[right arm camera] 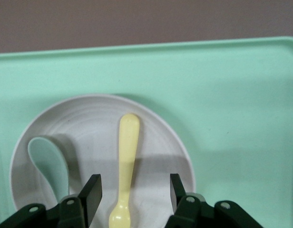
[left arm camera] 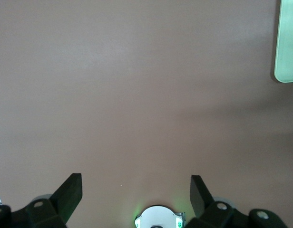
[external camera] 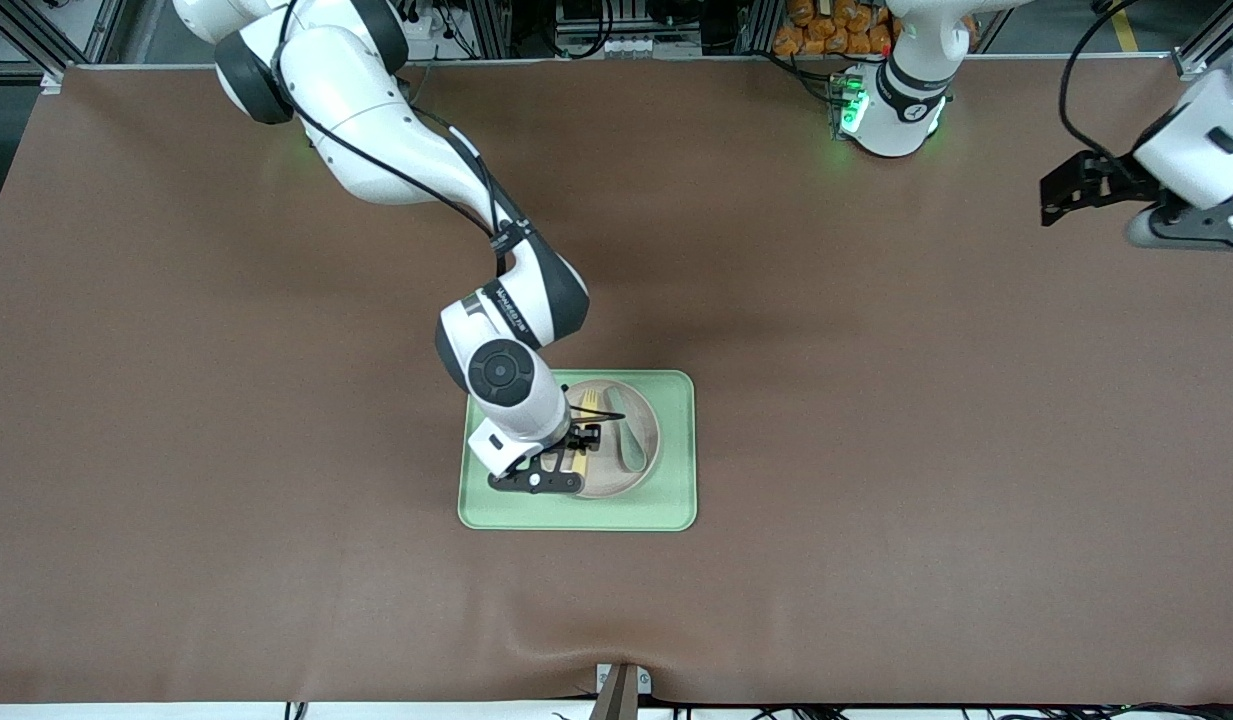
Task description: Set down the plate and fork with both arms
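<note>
The off-white plate (external camera: pixel 644 415) lies on the light-green tray (external camera: pixel 676 490) in the middle of the table. The pale-yellow fork (external camera: pixel 588 403) and a grey-green spoon (external camera: pixel 631 445) lie side by side in the plate. My right gripper (external camera: pixel 579 445) is open, low over the plate. In the right wrist view its fingers (right arm camera: pixel 92 192) stand one on each side of the fork (right arm camera: pixel 128 152), clear of it, with the plate (right arm camera: pixel 156 142) below. My left gripper (external camera: pixel 1061 200) is open and empty, held up over bare table at the left arm's end, where that arm waits.
The spoon (right arm camera: pixel 49 164) lies beside the fork in the right wrist view, in the plate. The left wrist view shows the open left gripper (left arm camera: pixel 136 190), brown table, a tray corner (left arm camera: pixel 287 42) and the left arm's green-lit base (left arm camera: pixel 158 219).
</note>
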